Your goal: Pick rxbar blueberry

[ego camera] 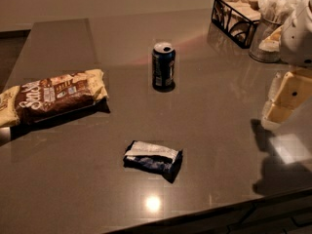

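Rxbar blueberry [152, 158]: lies flat on the table, on the camera side of the drink can [163, 66] and well apart from it. Its dark blue wrapper is crumpled, with the white band along the edge toward the can.
Table [219, 145]: dark, glossy top that carries the can and everything else here.
Drink can: upright, dark blue, near the middle of the table.
Snack bag [51, 96]: left of the can and a little nearer the camera, lying flat, brown and cream.
Gripper [280, 106]: right of the can, over the table's right side, cream-coloured, well apart from the bar.
Gripper state: cannot tell whether it is released or clenched; it touches nothing on the table.
Wire basket [234, 14]: behind the can, to its right.
Cup of white napkins [265, 35]: right of the can, just beside the basket.
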`<action>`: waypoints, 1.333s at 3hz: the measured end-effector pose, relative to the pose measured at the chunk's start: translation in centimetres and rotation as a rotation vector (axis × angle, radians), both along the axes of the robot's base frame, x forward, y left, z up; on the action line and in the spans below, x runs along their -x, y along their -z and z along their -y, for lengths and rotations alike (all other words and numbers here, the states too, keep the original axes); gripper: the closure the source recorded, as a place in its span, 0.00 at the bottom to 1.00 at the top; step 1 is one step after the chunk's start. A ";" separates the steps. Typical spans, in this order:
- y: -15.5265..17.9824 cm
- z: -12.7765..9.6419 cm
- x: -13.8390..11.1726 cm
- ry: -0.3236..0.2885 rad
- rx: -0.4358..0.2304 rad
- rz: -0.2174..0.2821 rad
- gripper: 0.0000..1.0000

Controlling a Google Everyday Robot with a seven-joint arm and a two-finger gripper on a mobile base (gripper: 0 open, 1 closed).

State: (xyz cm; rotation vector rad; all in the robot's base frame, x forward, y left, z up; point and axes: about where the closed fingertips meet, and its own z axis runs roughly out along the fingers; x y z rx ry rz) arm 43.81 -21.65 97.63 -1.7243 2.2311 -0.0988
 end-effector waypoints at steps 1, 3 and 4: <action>-0.1 -0.2 0.1 -0.004 -0.006 0.010 0.00; 3.0 -3.8 1.2 -0.037 -0.079 -0.032 0.00; 4.9 -6.2 2.2 -0.069 -0.137 -0.062 0.00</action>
